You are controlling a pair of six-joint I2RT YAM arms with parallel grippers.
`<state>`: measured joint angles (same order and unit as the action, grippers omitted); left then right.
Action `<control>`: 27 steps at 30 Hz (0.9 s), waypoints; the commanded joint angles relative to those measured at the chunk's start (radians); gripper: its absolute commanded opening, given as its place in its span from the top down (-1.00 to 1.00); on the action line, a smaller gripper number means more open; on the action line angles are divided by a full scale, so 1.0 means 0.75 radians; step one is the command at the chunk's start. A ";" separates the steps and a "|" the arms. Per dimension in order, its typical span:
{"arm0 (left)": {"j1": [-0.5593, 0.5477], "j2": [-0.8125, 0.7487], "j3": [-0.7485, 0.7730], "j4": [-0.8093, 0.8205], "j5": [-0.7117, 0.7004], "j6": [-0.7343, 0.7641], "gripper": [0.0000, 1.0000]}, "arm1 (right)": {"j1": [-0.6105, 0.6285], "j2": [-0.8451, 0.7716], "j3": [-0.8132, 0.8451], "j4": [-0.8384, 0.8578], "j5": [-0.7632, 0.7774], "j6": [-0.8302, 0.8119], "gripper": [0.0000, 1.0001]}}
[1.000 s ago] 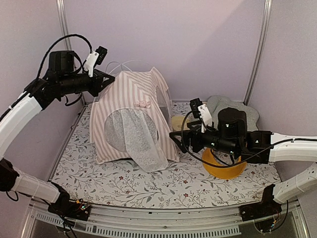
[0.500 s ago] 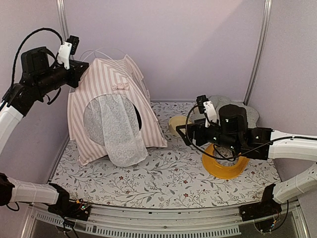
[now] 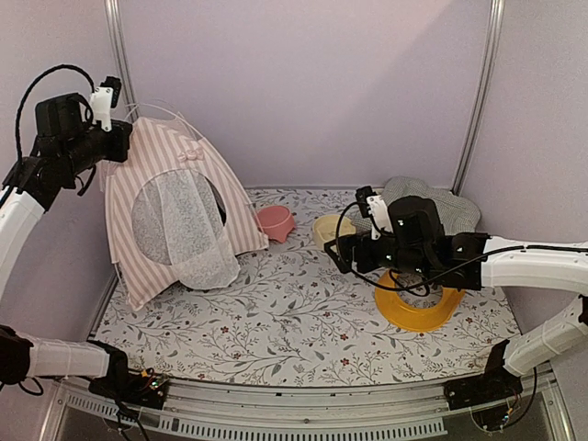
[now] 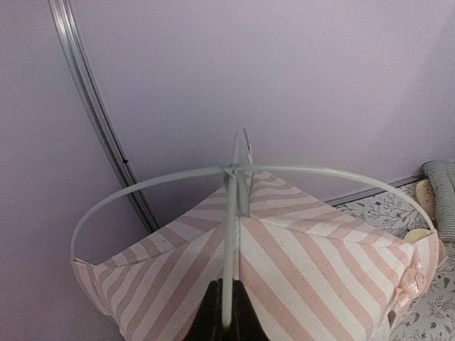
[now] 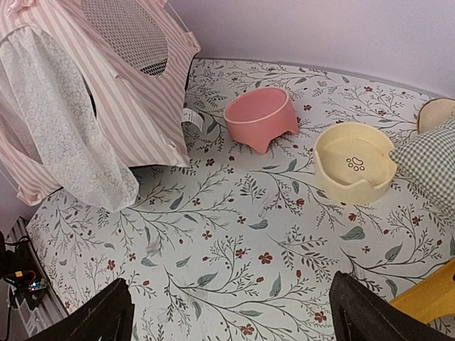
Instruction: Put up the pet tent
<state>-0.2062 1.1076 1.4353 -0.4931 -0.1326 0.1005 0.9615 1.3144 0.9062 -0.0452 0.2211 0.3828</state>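
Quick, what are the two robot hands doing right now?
Left hand: closed on a white pole of the pet tent.
Right hand: open, holding nothing.

Free room: bare floral mat [image 3: 294, 317], lower centre of the top view; narrow gap between pink bowl [image 3: 275, 222] and cream bowl [image 3: 331, 230], mid-frame.
Obstructions: pet tent [image 3: 175, 216], filling the left, the pink bowl near its hem; yellow ring [image 3: 409, 317] and checked cushion [image 3: 450, 207], right.

Left fingers [image 3: 122, 142] pinch pet tent [image 3: 175, 207] top; right fingers [image 3: 338, 262] spread.
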 commanded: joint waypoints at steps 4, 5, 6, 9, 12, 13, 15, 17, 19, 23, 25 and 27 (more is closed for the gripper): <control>0.064 -0.028 -0.093 0.072 -0.016 -0.027 1.00 | -0.023 0.024 0.041 -0.011 -0.045 0.021 -0.95; 0.066 -0.035 -0.115 0.081 -0.003 -0.026 1.00 | -0.025 0.025 0.041 -0.010 -0.048 0.021 -0.95; 0.064 -0.042 -0.138 0.090 0.002 -0.026 1.00 | -0.028 0.027 0.041 -0.011 -0.050 0.021 -0.95; 0.068 -0.071 -0.214 0.119 0.005 -0.026 1.00 | -0.033 0.032 0.041 -0.012 -0.056 0.023 -0.95; 0.067 -0.105 -0.293 0.156 0.019 -0.028 1.00 | -0.035 0.033 0.040 -0.016 -0.056 0.025 -0.95; 0.067 -0.119 -0.316 0.169 0.032 -0.026 1.00 | -0.036 0.033 0.038 -0.015 -0.056 0.027 -0.95; 0.067 -0.149 -0.356 0.195 0.054 -0.025 1.00 | -0.039 0.034 0.038 -0.019 -0.056 0.029 -0.95; 0.068 -0.171 -0.386 0.215 0.073 -0.018 0.98 | -0.039 0.040 0.039 -0.017 -0.057 0.031 -0.95; 0.066 -0.186 -0.421 0.230 0.126 -0.001 0.97 | -0.041 0.045 0.038 -0.017 -0.060 0.033 -0.95; 0.064 -0.206 -0.504 0.303 0.412 0.034 0.96 | -0.046 0.064 0.047 -0.007 -0.073 0.039 -0.94; 0.063 -0.214 -0.534 0.349 0.547 0.038 0.95 | -0.048 0.072 0.054 -0.005 -0.079 0.040 -0.94; 0.063 -0.209 -0.547 0.374 0.648 0.037 0.95 | -0.049 0.080 0.063 -0.004 -0.080 0.040 -0.94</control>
<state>-0.1623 0.9596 1.0492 -0.3099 0.1204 0.1055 0.9329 1.3582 0.9108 -0.0528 0.1738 0.4046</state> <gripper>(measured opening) 0.023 0.973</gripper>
